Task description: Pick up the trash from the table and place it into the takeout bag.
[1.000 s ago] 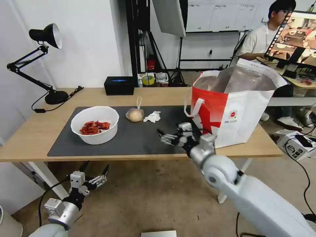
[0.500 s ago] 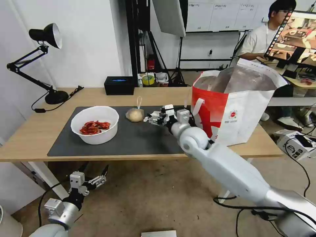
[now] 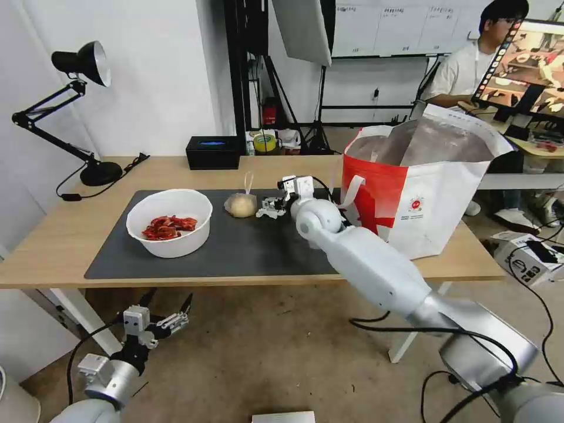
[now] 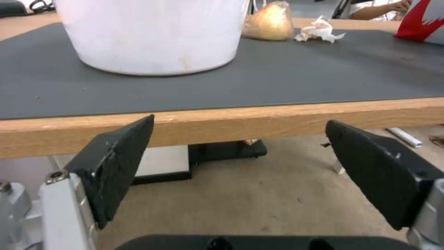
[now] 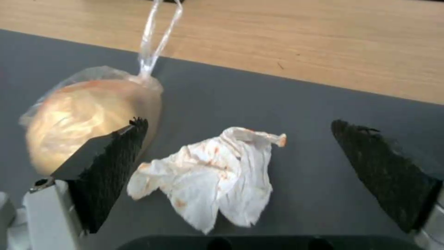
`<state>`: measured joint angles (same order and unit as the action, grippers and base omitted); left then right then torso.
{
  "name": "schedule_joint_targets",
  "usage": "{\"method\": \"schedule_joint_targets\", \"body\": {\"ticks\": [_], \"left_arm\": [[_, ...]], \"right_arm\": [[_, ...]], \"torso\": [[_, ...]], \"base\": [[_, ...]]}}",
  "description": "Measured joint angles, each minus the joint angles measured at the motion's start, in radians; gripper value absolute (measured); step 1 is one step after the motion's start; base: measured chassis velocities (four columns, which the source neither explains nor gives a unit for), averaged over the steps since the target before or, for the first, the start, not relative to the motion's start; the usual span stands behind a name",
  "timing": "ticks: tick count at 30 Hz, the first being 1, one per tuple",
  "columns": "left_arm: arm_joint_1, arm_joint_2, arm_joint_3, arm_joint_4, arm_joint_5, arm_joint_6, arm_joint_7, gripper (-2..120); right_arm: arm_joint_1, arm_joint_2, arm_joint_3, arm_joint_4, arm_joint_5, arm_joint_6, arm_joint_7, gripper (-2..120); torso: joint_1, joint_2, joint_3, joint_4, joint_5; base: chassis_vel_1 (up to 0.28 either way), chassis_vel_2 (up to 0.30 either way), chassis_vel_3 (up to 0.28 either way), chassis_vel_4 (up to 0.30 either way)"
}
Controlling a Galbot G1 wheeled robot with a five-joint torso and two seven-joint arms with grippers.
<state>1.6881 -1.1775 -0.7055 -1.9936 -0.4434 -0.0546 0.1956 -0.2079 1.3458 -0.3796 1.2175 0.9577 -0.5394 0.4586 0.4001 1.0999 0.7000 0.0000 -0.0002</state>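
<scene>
Reaching forward over the last second, the right pincer (image 5: pixel 236 156) has dipped inward from the worktop's near edge and now hangs spread wide over the tissue (image 5: pixel 210 175), so the pickup looks close. That tissue is a soft, crumpled white wad with faint orange stains, lying on the matte dark mat (image 3: pixel 235 244), just beside the knotted clear bag (image 3: pixel 240 204) with its beige lump; whether they touch is hard to say. Farther left sits the smooth white bowl (image 3: pixel 169 222) of red scraps. On the right stands the foil-lined takeout bag (image 3: pixel 420 188), mouth open. Below the worktop (image 3: pixel 59 235), the left pincer (image 4: pixel 240 166) waits, released.
</scene>
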Motion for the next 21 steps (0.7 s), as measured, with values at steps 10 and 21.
{"method": "schedule_joint_targets", "body": {"ticks": [10, 21], "left_arm": [[0.001, 0.001, -0.004, -0.005, -0.002, -0.001, 0.001, 100], [0.001, 0.0, -0.002, -0.004, -0.002, -0.003, 0.001, 100]], "right_arm": [[0.033, 0.069, 0.007, -0.119, -0.016, -0.033, -0.049, 100], [0.033, 0.095, 0.012, -0.172, -0.043, -0.06, -0.074, 100]], "torso": [[0.0, 0.0, 0.0, 0.0001, 0.0], [0.0, 0.0, 0.0, 0.0, 0.0001]], "base": [[0.0, 0.0, 0.0, 0.0], [0.0, 0.0, 0.0, 0.0]]}}
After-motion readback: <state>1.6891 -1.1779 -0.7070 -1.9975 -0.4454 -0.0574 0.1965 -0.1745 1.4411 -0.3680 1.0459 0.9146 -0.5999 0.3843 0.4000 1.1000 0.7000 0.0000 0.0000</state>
